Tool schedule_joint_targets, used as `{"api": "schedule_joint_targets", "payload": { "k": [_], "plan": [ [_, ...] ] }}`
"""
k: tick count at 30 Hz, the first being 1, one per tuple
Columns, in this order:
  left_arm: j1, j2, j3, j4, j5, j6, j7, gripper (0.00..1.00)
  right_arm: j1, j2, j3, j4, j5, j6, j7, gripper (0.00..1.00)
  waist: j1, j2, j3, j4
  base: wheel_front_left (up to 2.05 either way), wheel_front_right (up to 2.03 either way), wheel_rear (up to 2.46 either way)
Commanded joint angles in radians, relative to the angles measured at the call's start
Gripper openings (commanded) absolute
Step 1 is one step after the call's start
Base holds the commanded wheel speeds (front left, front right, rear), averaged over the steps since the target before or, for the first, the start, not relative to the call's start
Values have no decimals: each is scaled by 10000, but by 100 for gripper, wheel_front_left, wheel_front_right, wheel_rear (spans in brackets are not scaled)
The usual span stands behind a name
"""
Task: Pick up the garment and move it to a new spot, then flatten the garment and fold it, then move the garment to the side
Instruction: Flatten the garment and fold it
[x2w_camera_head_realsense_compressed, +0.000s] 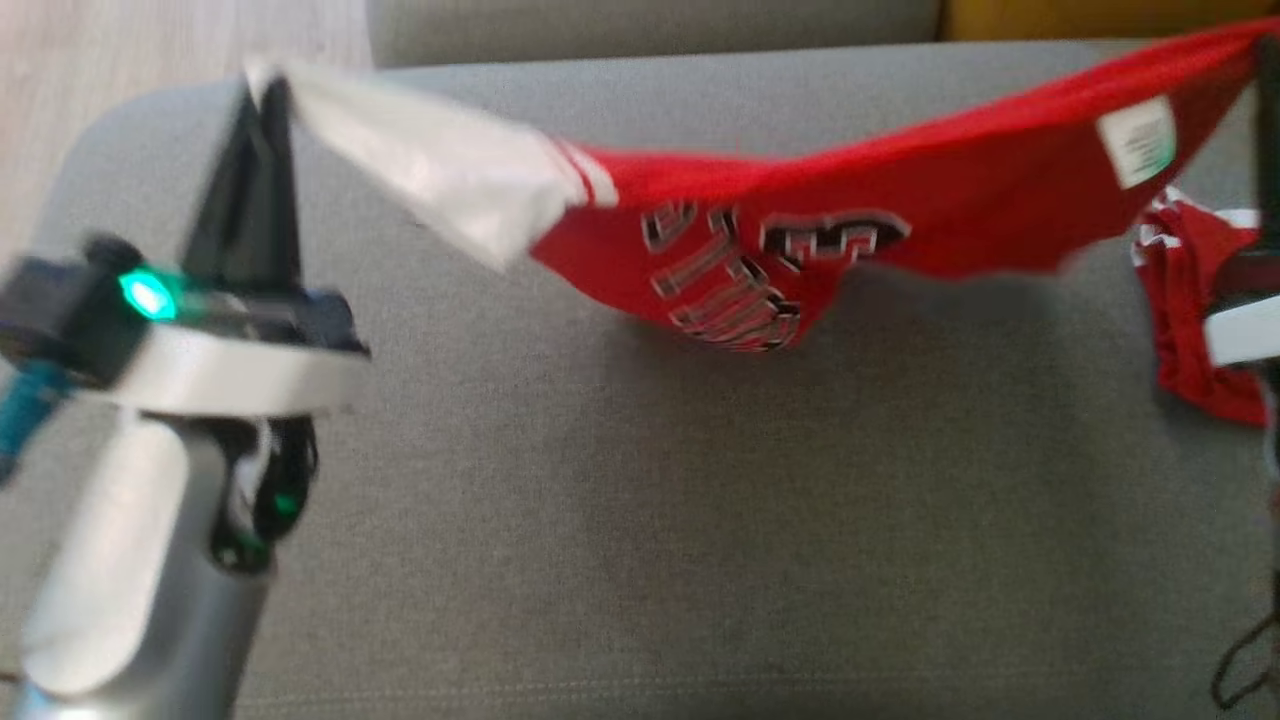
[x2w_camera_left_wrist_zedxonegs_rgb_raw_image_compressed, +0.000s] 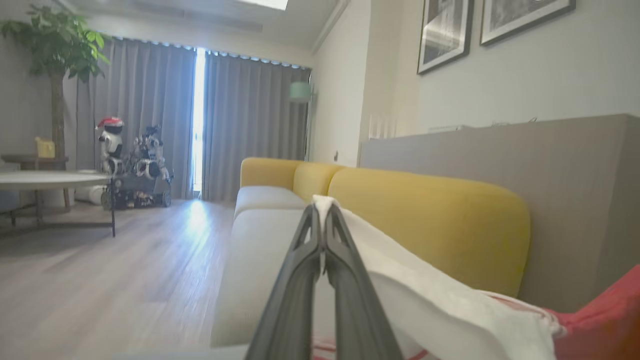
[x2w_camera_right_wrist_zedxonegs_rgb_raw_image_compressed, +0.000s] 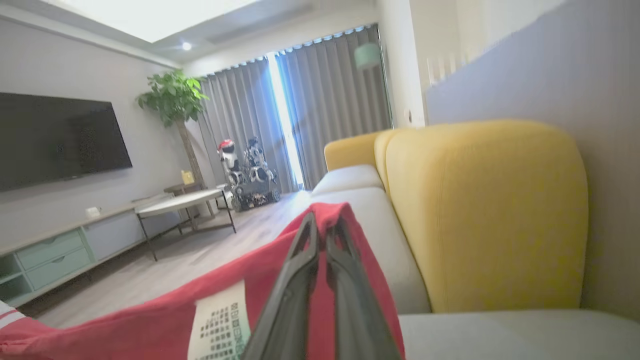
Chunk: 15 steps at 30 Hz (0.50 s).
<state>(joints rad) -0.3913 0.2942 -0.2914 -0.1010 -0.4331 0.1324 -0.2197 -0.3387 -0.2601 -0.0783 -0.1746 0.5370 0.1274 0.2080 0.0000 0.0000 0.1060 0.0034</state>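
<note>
Held garment: one, red with a white sleeve (x2w_camera_head_realsense_compressed: 430, 165), hanging stretched between the two grippers above the far half of the grey sofa seat (x2w_camera_head_realsense_compressed: 640, 520). It runs from near the seat's far left corner across to its right edge. It sags in the middle, where the upside-down lettering (x2w_camera_head_realsense_compressed: 740, 270) dips lowest; whether that part touches the seat I cannot tell. One white label (x2w_camera_head_realsense_compressed: 1137, 140) shows near the right end, and a separate folded red-and-white garment lies on the seat at the right edge.

The left gripper (x2w_camera_head_realsense_compressed: 265, 95) has its two dark fingers pressed together on the tip of the white sleeve. In the left wrist view the white cloth is pinched between them. The right gripper (x2w_camera_right_wrist_zedxonegs_rgb_raw_image_compressed: 324, 225) is likewise clamped on a red edge of the garment, with fabric draped over both fingers and the label just beside them.

Behind the seat stand yellow back cushions (x2w_camera_left_wrist_zedxonegs_rgb_raw_image_compressed: 425, 220). Across the room, a low cabinet (x2w_camera_right_wrist_zedxonegs_rgb_raw_image_compressed: 50, 250) shows two pale green drawers, both shut, so their contents are hidden. Also in the room are one dark television (x2w_camera_right_wrist_zedxonegs_rgb_raw_image_compressed: 55, 140), one potted tree (x2w_camera_left_wrist_zedxonegs_rgb_raw_image_compressed: 55, 45), one pale-topped table (x2w_camera_right_wrist_zedxonegs_rgb_raw_image_compressed: 185, 200) and one wheeled machine (x2w_camera_left_wrist_zedxonegs_rgb_raw_image_compressed: 135, 165) by the grey curtains. Two framed pictures (x2w_camera_left_wrist_zedxonegs_rgb_raw_image_compressed: 445, 32) hang on the wall.
</note>
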Motion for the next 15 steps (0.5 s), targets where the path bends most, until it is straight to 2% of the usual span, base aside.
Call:
{"api": "schedule_joint_targets", "payload": {
  "k": [1,7,15],
  "plan": [
    [-708,376,528,-435,96,31,33,0,-386,-54,68,-467,35,33,103,0,0,0,-127,26,0,0,0],
    [-1767,577,711,-1196,165,90,447,0,-872,-12,-361,-1643,101,33,690,0,0,0,-408,43,0,0,0],
    [-2961,608,465,-1041,164,-112,988,0,-1545,199,-447,-1292,586,33,1003,0,0,0,20,28,0,0,0]
  ]
}}
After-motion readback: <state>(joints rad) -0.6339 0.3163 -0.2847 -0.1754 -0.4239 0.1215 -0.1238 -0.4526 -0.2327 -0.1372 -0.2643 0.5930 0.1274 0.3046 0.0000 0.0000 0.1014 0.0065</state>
